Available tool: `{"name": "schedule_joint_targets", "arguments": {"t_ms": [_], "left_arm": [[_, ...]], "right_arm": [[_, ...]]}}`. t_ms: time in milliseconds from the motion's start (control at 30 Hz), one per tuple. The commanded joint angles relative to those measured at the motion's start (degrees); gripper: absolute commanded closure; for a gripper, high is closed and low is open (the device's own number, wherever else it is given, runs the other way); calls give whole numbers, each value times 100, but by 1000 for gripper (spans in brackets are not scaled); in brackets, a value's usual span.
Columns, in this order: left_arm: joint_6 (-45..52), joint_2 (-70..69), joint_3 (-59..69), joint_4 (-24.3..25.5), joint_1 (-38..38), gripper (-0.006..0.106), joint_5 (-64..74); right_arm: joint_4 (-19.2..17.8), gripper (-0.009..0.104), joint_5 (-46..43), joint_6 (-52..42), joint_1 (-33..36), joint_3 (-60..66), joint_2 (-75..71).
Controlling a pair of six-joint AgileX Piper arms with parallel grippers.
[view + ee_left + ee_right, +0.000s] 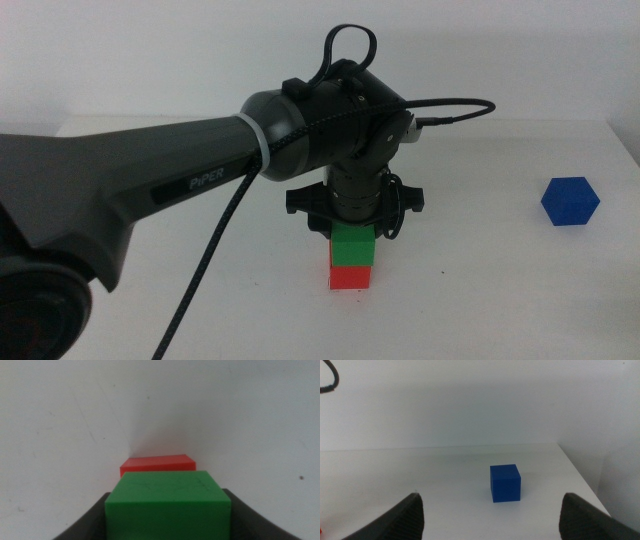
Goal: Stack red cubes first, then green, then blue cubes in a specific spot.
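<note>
Left gripper clamped on green cube atop red cube; needed squaring before release; right gripper waited, jaws apart, facing blue cube near the tabletop's right edge.

The only readable text is "PIPER", printed in pale letters on the left arm.

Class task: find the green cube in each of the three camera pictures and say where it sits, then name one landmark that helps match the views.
Middle view: green cube at the centre, on the red cube, under the left gripper.
Left wrist view: low centre, between the gripper's jaws, red cube beyond.
Right wrist view: not in it; the blue cube shows, and a sliver of the red one.
Shared landmark: the red cube, in the middle and left wrist views.
</note>
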Motion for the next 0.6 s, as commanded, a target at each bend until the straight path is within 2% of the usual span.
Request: {"name": "schedule_joint_targets", "arguments": {"t_ms": [0,300,400,433,467,567], "left_arm": [[-78,46,-62,110,3,97,17],[-195,109,-62,164,3,97,-17],[-215,109,-62,164,3,94,-6],[-215,109,-62,164,3,88,-6],[-128,109,-62,164,3,46,-20],[349,61,-72,207,3,20,-43]], "right_arm": [[-15,9,-55,-58,-49,19,-25],[-15,9,-55,-58,-49,19,-25],[-15,9,-55,-58,-49,19,-25],[-15,9,-55,-58,-49,19,-25],[-15,9,-55,-58,-49,19,-25],[-15,9,-55,-58,-49,19,-25]]}}
